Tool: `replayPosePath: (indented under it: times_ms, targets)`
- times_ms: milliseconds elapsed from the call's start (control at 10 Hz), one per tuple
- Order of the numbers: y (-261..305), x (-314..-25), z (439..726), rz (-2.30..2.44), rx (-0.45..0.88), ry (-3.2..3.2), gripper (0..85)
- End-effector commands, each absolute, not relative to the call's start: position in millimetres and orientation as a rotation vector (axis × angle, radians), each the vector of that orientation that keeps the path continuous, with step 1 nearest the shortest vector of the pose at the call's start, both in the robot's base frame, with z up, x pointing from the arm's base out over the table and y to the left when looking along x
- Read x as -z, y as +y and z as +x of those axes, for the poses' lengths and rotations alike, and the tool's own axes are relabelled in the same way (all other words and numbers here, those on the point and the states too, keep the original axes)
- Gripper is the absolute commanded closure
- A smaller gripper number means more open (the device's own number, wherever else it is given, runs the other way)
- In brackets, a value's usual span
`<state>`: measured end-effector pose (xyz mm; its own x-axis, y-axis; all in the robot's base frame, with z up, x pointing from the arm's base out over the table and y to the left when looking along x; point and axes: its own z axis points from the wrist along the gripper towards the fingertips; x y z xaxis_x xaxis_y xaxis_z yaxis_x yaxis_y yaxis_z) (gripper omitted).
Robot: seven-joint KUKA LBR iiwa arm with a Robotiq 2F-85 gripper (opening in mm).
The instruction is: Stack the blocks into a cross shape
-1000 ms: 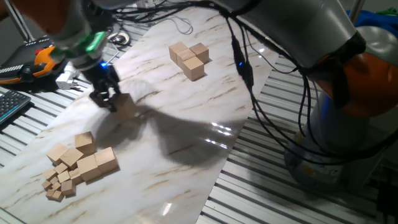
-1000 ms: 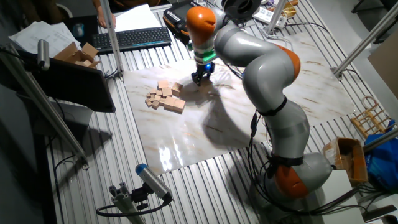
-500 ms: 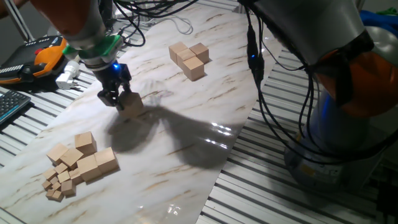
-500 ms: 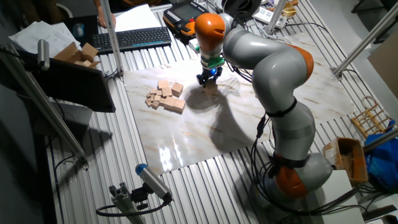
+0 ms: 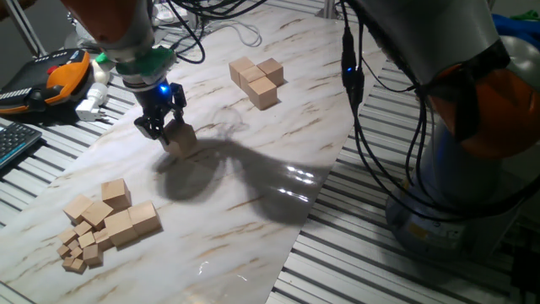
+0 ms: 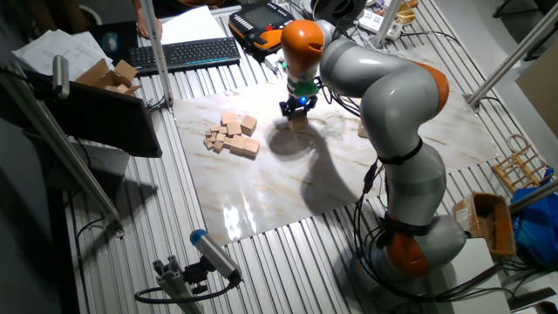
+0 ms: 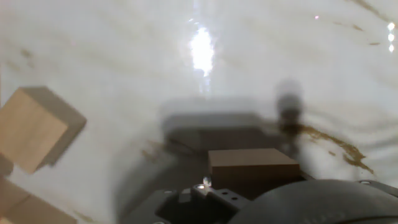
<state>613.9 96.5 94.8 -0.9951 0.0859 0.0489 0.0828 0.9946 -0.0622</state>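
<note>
My gripper (image 5: 165, 128) hangs over the marble-patterned counter (image 5: 278, 135), its jaws clamped on one tan wooden block (image 5: 180, 138), which sits at my fingertips just above the surface, a dark shadow spread beneath it. In the hand view the same block (image 7: 252, 164) shows as a brown slab directly ahead of my fingers, with the counter's pale veined top (image 7: 205, 74) and a bright glare spot beyond.

Toward the far end of the counter, well apart from me, a cluster of blocks (image 5: 257, 78) stands pressed together, all of them resting flat on the surface. Toward the near end lies a loose pile of blocks (image 5: 126, 218), with much tinier cubes (image 5: 78, 252) scattered at its edge. The other fixed view shows that pile (image 6: 234, 138) to one side of my gripper (image 6: 297, 108), near but not touching.

A black keyboard (image 6: 187, 54) and an orange-cased handset (image 5: 59, 78) lie off the counter on the slatted metal table.
</note>
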Motion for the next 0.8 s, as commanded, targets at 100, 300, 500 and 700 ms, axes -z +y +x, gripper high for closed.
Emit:
replayPosePath:
  times_ms: [100,300,500,700]
  targets:
    - [98.0,-95.7,615.9,-1.619,-0.036,-2.604,85.0]
    - [97.7,-96.2,615.7,-1.728,-0.040,-2.567,85.0]
    - [97.6,-97.5,615.0,-1.823,-0.101,-2.533,85.0]
    - [98.3,-98.6,615.2,-1.934,-0.095,-2.461,85.0]
